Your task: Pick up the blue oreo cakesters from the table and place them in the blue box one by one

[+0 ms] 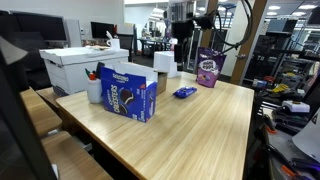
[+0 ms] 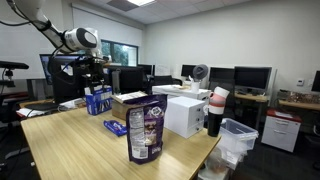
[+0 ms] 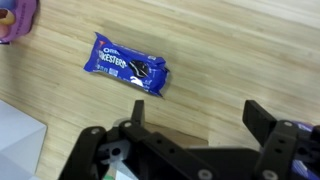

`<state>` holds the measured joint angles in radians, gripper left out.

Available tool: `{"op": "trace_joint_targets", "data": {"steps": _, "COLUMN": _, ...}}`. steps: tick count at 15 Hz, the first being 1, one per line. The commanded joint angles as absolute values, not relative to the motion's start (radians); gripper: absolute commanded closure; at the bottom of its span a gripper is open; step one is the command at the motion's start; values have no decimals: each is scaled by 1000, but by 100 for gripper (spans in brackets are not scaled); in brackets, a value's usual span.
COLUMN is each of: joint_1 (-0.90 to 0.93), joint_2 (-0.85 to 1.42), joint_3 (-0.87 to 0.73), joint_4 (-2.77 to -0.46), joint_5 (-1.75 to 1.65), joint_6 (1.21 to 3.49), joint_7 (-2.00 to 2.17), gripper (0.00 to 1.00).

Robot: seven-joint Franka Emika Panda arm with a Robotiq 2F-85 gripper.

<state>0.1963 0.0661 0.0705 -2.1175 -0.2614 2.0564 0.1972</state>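
One blue snack packet (image 3: 130, 68) lies flat on the table (image 3: 230, 50), printed side up and skewed to the wood grain. In an exterior view it sits in the open (image 1: 185, 92), between the purple bag (image 1: 208, 68) and the blue box (image 1: 128, 92), touching neither. No other packet is visible on the table. Judgement: the packet is light and soft, with a crinkly, slick wrapper and a squashable cake inside, so it needs only a gentle squeeze. Best hold is probably across the short width at mid-length, jaws coming down on the two long edges. The crimped ends would likely fold or slip. The gripper (image 3: 195, 115) is spread wide and holds nothing. In the wrist view both fingers (image 3: 262, 118) stand apart at the lower edge, and the packet is above and off to one side of the gap, not between them. The arm (image 2: 75, 40) is raised over the table with the wrist pointing down, well clear of the top. It would need a sideways shift and a wrist turn before going down.
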Motion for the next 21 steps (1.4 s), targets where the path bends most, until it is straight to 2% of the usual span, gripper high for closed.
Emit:
{"op": "trace_joint_targets", "data": {"steps": 1, "joint_1": 126, "joint_2": 18, "joint_3": 62, "joint_4": -2230, "joint_5": -241, "joint_6": 2143, "joint_7": -53, "gripper": 0}}
{"op": "trace_joint_targets", "data": {"steps": 14, "joint_1": 52, "joint_2": 217, "joint_3": 37, "joint_4": -2303, "joint_5": -506, "joint_6": 2347, "joint_7": -548, "gripper": 0}}
{"op": "trace_joint_targets", "data": {"steps": 17, "joint_1": 30, "joint_2": 236, "joint_3": 42, "joint_4": -2312, "joint_5": -488, "joint_6": 2419, "joint_7": -603, "gripper": 0}}
{"op": "trace_joint_targets", "data": {"steps": 21, "joint_1": 47, "joint_2": 248, "joint_3": 43, "joint_4": -2287, "joint_5": -492, "joint_6": 2368, "joint_7": -539, "gripper": 0}}
